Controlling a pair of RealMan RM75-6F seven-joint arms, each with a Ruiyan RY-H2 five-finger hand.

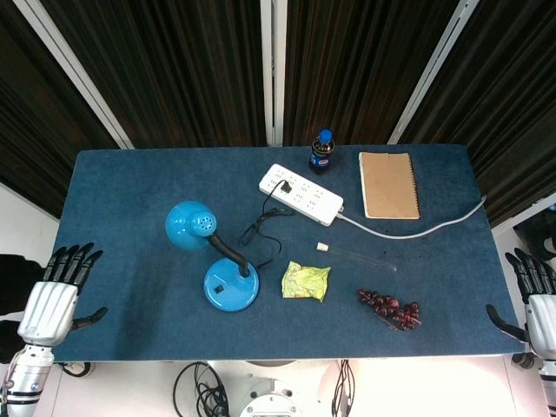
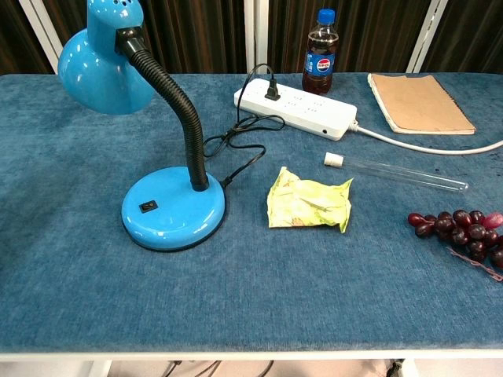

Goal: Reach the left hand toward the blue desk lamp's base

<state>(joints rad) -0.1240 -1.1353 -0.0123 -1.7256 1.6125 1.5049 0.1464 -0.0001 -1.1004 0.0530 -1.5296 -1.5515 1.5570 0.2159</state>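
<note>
At the desk's (image 1: 130, 191) near left corner, the left hand (image 1: 52, 304) hangs off the edge, fingers spread and holding nothing, well apart from the blue desk lamp's base (image 1: 231, 286) near the front middle. The right hand (image 1: 537, 308), likewise spread and empty, sits off the right corner.

cola bottle (image 1: 321, 150), power strip (image 1: 301, 195), notebook (image 1: 388, 184), grapes (image 1: 390, 308), yellow packet (image 1: 306, 281)
</note>
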